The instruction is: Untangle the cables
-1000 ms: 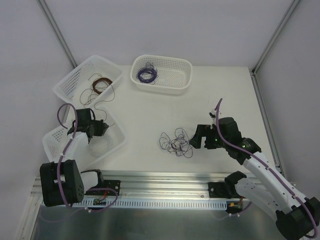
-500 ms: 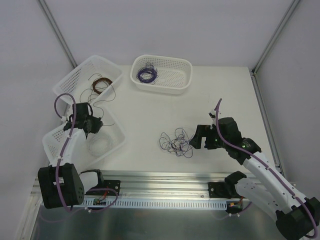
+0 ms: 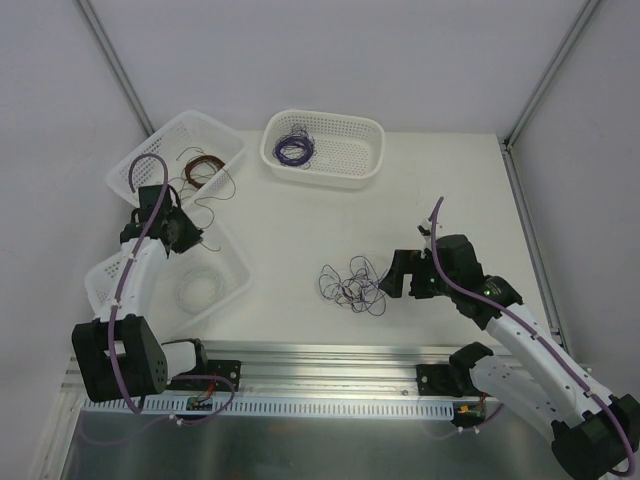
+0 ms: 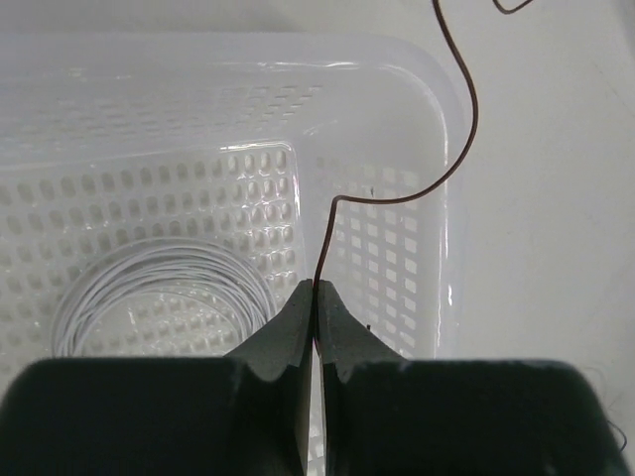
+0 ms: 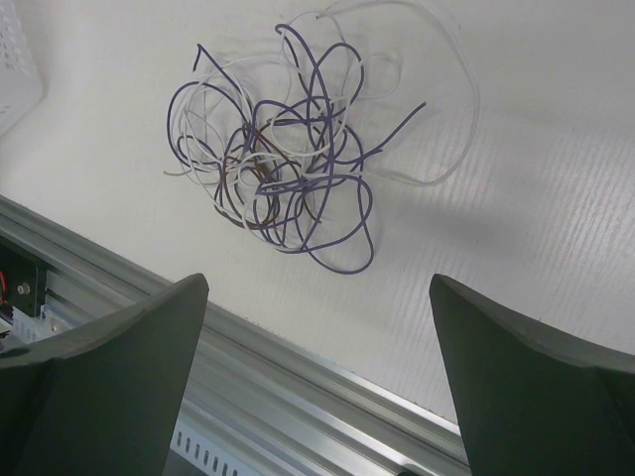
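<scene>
The cables lie as a loose tangled clump (image 3: 350, 285) of purple, whitish and dark brown wires on the white table, and the right wrist view shows the clump (image 5: 283, 188) ahead of the fingers. My right gripper (image 3: 388, 283) is open just right of the clump, apart from it; the right gripper (image 5: 317, 283) has nothing between its fingers. My left gripper (image 3: 183, 238) is above the near-left basket. The left gripper (image 4: 317, 288) is shut on a thin dark brown wire (image 4: 437, 183) that curves up and away over the basket rim.
Three white perforated baskets stand at the left and back. The back-left one (image 3: 150, 160) holds brown wire (image 3: 200, 170). The back one (image 3: 345, 150) holds a purple coil (image 3: 293, 150). The near-left one (image 3: 228, 285) holds a white coil (image 4: 159, 288). An aluminium rail (image 3: 330, 355) lines the near edge.
My left arm has swung away from the near-left basket's middle toward the back-left basket, still pinching the brown wire. The right arm and the clump have not moved.
</scene>
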Robot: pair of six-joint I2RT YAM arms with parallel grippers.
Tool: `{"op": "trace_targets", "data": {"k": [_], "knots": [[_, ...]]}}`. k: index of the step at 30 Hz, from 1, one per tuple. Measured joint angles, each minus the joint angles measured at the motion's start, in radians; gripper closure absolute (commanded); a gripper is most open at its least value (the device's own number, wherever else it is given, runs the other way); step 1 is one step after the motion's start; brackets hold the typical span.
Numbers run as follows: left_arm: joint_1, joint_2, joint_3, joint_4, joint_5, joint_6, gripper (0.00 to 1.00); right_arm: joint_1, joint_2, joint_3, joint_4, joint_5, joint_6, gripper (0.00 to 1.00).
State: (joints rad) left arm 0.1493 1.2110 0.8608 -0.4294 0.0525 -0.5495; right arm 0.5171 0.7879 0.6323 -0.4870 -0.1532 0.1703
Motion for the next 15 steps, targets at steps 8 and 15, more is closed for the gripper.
{"op": "trace_targets", "data": {"k": [8,15], "knots": [[0.0,-0.01,0.226,-0.13,-0.002,0.153,1.0,0.0,0.0,0.0,-0.008,0.007,-0.004,0.0],[0.003,0.027,0.596,-0.158,-0.045,0.184,1.0,0.0,0.003,0.0,-0.016,0.009,-0.007,0.0]]}}
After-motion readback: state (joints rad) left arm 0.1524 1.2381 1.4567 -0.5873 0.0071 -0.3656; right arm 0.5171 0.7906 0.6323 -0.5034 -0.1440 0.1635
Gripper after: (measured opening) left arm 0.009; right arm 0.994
